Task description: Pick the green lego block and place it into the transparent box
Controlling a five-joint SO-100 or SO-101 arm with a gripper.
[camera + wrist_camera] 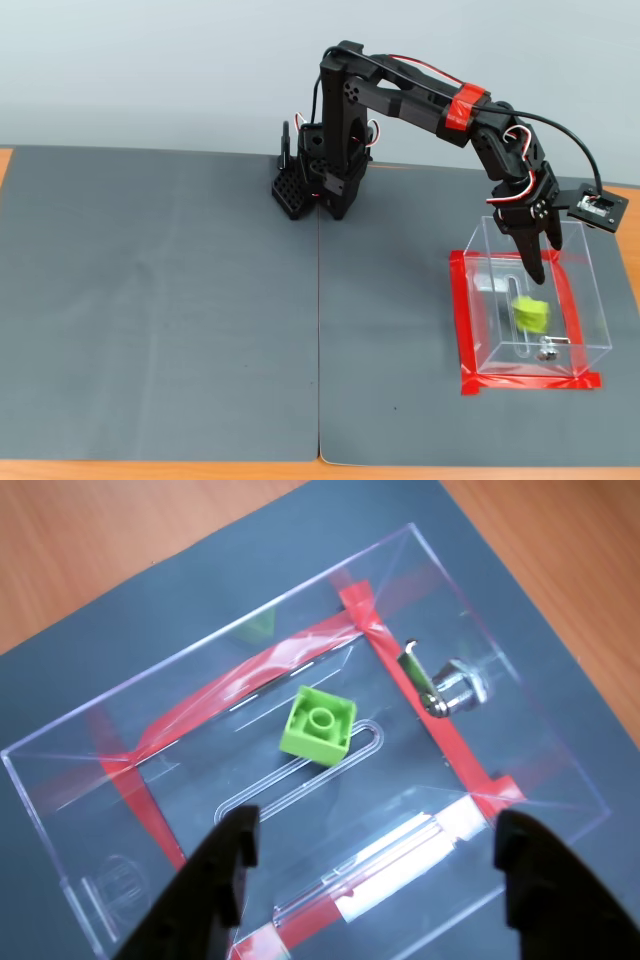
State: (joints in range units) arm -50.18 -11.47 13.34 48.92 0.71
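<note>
Two dark fingers are filling the bottom edge of the wrist view, spread wide with nothing between them, so the gripper (370, 870) is hanging open and empty over the transparent box (60, 780). Just beyond the fingers, toward twelve o'clock, the green lego block (319, 724) is tumbling into the box, slightly tilted, with its hollow underside and centre tube showing from this angle. Past it, at about two o'clock, a small metal fitting (452, 687) is sitting against the box wall, and red tape (250, 672) is running around the base of the box on the grey mat (150, 610).

In the fixed view the gripper (535, 262) is pointing down just inside the top of the transparent box (590, 300), with the green lego block (531, 312) below it, at six o'clock from the fingertips, still moving inside the box.

Judging from this, the placing step is looking almost finished: the block is already inside and released. The next move is calling for a straight lift up and out, keeping the open fingers clear of the box walls.
</note>
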